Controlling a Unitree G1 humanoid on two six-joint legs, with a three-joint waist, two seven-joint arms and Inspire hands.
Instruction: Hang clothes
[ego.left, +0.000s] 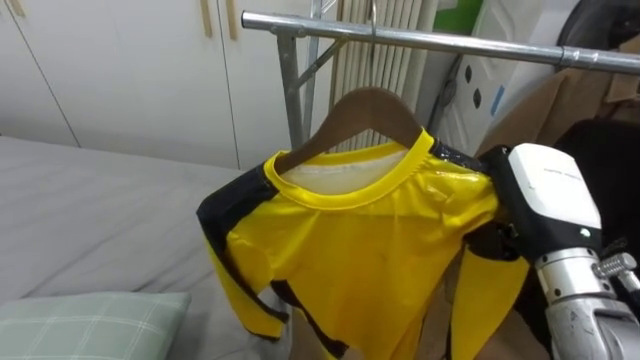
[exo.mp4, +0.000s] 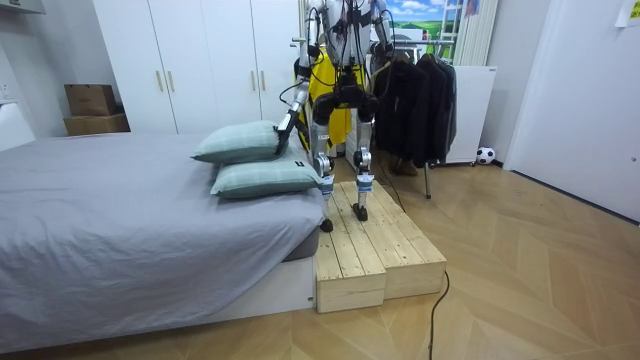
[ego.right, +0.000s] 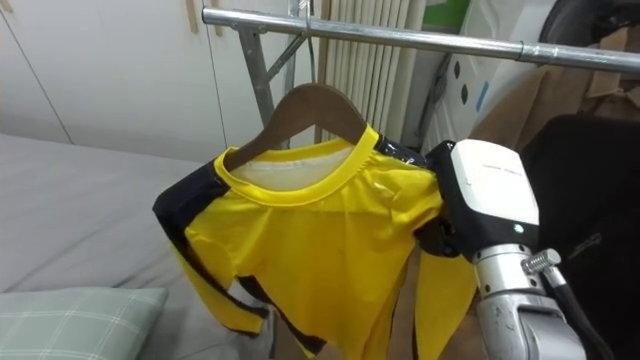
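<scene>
**Position.** In the room view the robot stands on a wooden platform (exo.mp4: 380, 250) at the side of the bed (ego.left: 100, 200). It faces a clothes rail (ego.left: 450, 42) on which dark garments (exo.mp4: 415, 90) hang further along.

**Task item.** A yellow shirt (ego.left: 370, 250) with black trim is dressed on a wooden hanger (ego.left: 365, 110). The hanger's hook rises in front of the rail and is not hung on it. The shirt hangs in front of the robot above the bed edge, with a checked pillow (ego.left: 90, 325) below on the left.

**Hands.** The right hand (ego.left: 495, 243) is at the shirt's shoulder, against the cloth at the hanger's end. It is closed and grasps the shirt. The left hand (exo.mp4: 284, 128) hangs low at the robot's side near the bed, and it is open.

**Handling assessment.**
- The shirt looks light, thin and glossy, so it is judged slippery and likely to slide off the hanger if tugged sideways.
- It is soft and gives no firm hold, and one sleeve already sits bunched.
- The stiff hanger is the sound place to take hold, at the neck under the hook or along a wooden arm.
- Pulling on the cloth alone risks dragging the collar off or tilting the hanger.
- No fragility is noted.
</scene>
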